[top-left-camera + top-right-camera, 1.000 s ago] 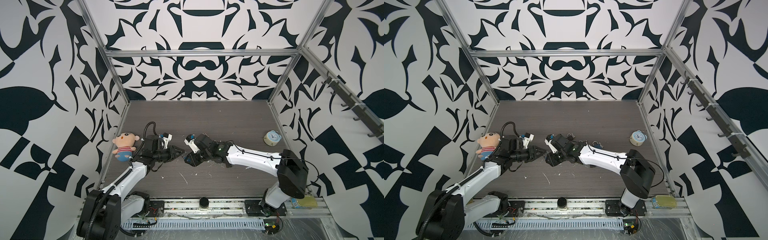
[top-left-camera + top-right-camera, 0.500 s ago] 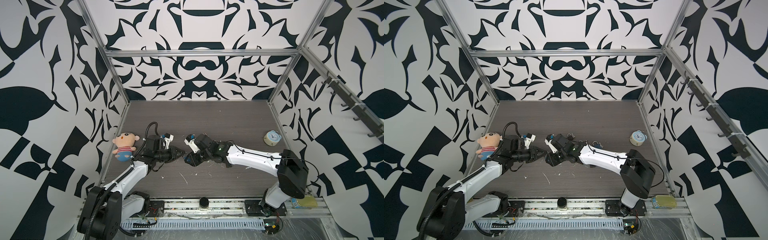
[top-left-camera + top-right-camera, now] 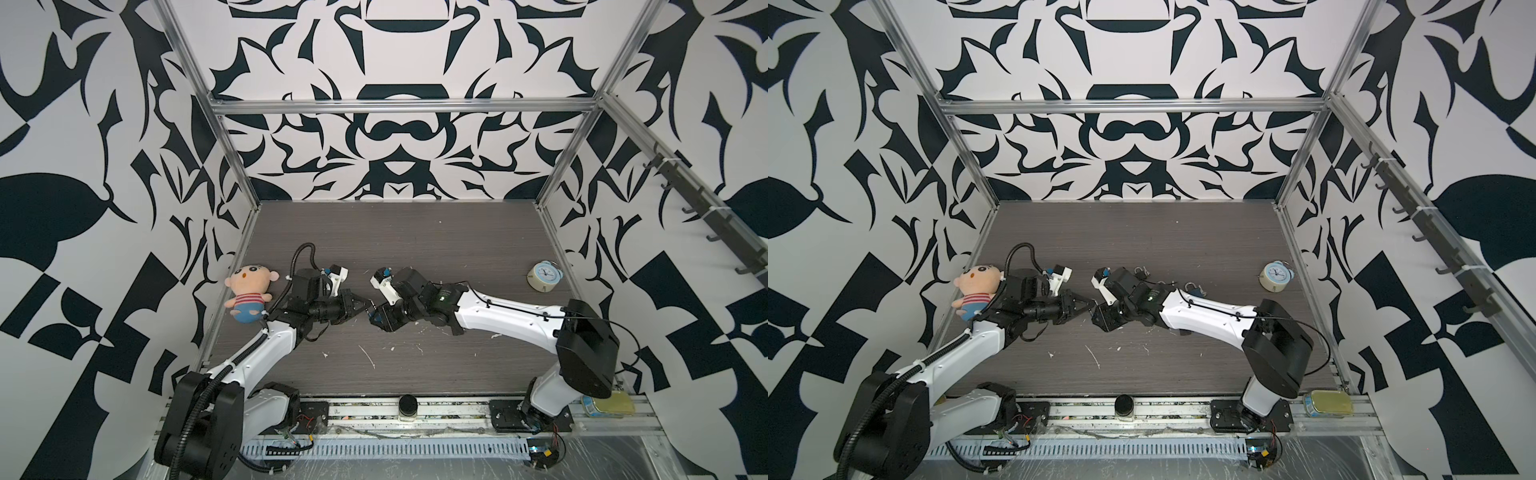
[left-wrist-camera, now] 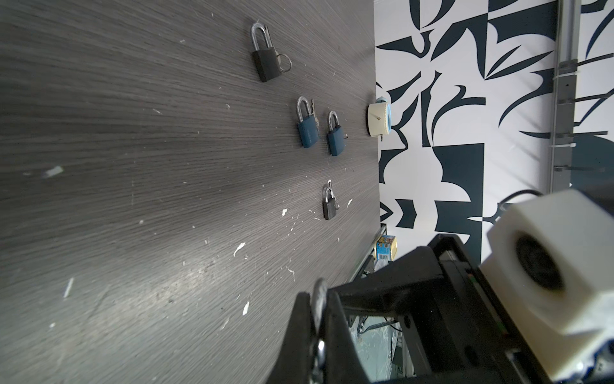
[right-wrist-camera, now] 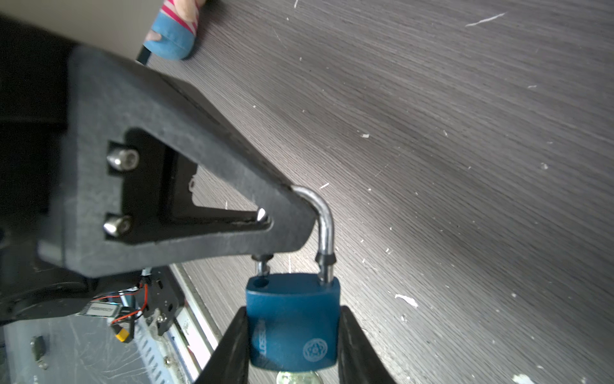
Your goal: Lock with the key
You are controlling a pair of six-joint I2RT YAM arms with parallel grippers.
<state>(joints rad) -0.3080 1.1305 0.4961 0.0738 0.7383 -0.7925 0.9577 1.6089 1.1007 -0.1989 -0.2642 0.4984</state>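
Note:
A blue padlock [image 5: 294, 332] sits upright between the fingers of my right gripper [image 5: 294, 311], which is shut on its body. A round key head [image 5: 297, 377] pokes out under the lock. The silver shackle [image 5: 324, 216] is open, with one leg lifted out of its hole. My left gripper [image 4: 317, 319] is shut on the top of the shackle [image 4: 319, 294]. In both top views the left gripper [image 3: 365, 305] and right gripper [image 3: 376, 318] meet tip to tip at the middle of the table; there the padlock is mostly hidden.
Several other padlocks lie on the dark wood table behind the right arm: a black one [image 4: 265, 63], two blue ones [image 4: 307, 131] [image 4: 335, 139] and a small black one [image 4: 329, 209]. An alarm clock [image 3: 544, 276] stands at the right wall. A plush doll [image 3: 249, 293] lies at the left wall.
The left gripper has reached right to the padlock and its jaws have closed on the shackle. The right arm has stayed put with the lock.

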